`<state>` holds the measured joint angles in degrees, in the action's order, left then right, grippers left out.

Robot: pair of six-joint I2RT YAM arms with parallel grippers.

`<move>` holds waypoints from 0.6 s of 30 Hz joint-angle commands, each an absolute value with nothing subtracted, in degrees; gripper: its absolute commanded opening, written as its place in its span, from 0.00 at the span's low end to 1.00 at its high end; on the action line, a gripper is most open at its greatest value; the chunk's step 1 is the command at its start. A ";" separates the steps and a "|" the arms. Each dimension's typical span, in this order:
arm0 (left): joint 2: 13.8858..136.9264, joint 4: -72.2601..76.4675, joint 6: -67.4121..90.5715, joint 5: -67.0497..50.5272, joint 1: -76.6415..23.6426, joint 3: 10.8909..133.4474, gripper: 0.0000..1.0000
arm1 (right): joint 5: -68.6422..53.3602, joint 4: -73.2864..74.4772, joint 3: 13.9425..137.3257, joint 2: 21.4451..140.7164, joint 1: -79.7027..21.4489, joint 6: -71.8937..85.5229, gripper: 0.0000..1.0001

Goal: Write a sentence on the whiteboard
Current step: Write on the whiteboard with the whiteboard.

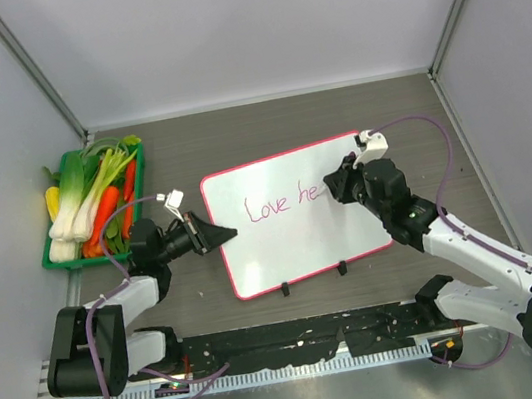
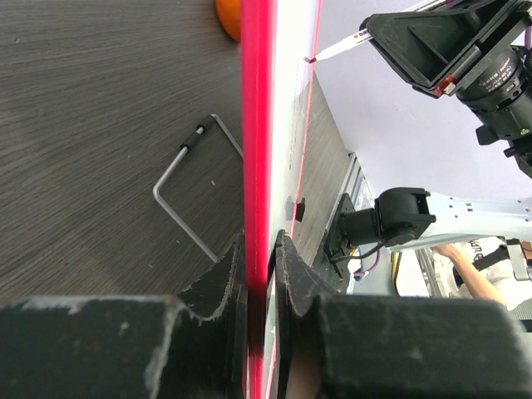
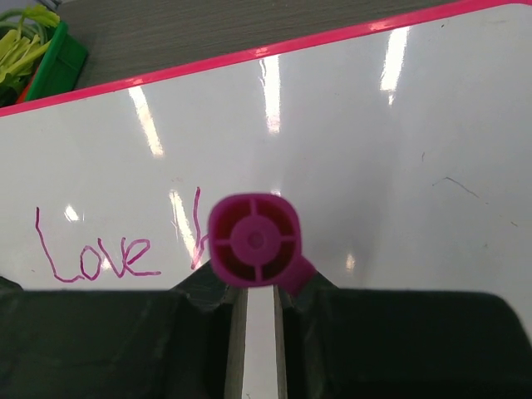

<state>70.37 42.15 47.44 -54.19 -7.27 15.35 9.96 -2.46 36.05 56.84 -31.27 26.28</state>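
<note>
While the whiteboard (image 1: 294, 246) (image 2: 258, 125) (image 3: 416, 125) is held up over the dark wood-grain table (image 1: 265, 129), slightly askew, both arms are on it. Its two small black feet (image 1: 285, 289) sit on the long edge nearest the arm bases.

The left gripper (image 1: 223, 235) (image 2: 259, 249) meets the board at its left edge. Its jaws are pinched narrow on the pink-red frame, one finger above the board and one below.

The right gripper (image 1: 338, 186) (image 3: 256, 287) hangs over the board's right half, near the far edge. Its jaws are closed on a magenta marker (image 3: 253, 239) (image 2: 337, 50), whose tip touches the white surface.

Pink writing (image 1: 269, 205) (image 3: 96, 253) across the middle of the board reads "Love", followed by the start of another word right at the marker.

Left of the board, well apart from it, a green tray (image 1: 50, 259) (image 3: 66, 58) holds vegetables (image 1: 93, 196) in green, white, orange and yellow. A bent wire piece (image 2: 179, 195) lies on the table beneath the raised board.
</note>
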 commanded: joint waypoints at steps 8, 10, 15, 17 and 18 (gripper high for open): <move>71.02 38.93 40.69 -49.83 -7.82 15.73 0.00 | 12.48 -4.92 36.39 49.75 -31.03 25.49 0.01; 71.10 38.85 40.69 -49.92 -7.91 15.73 0.00 | 12.83 -4.83 37.00 50.53 -30.85 25.05 0.01; 70.84 38.76 40.61 -49.92 -7.82 15.64 0.00 | 12.31 -5.36 37.53 52.82 -29.88 24.79 0.01; 70.75 38.67 40.52 -50.01 -7.82 15.64 0.00 | 11.60 -5.71 37.44 53.44 -29.36 24.96 0.01; 70.66 38.58 40.52 -49.84 -7.82 15.73 0.00 | 11.51 -5.89 37.18 53.79 -29.09 24.87 0.01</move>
<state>70.37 42.15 47.31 -54.22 -7.40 15.53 11.38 -2.81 35.90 53.06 -30.09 25.61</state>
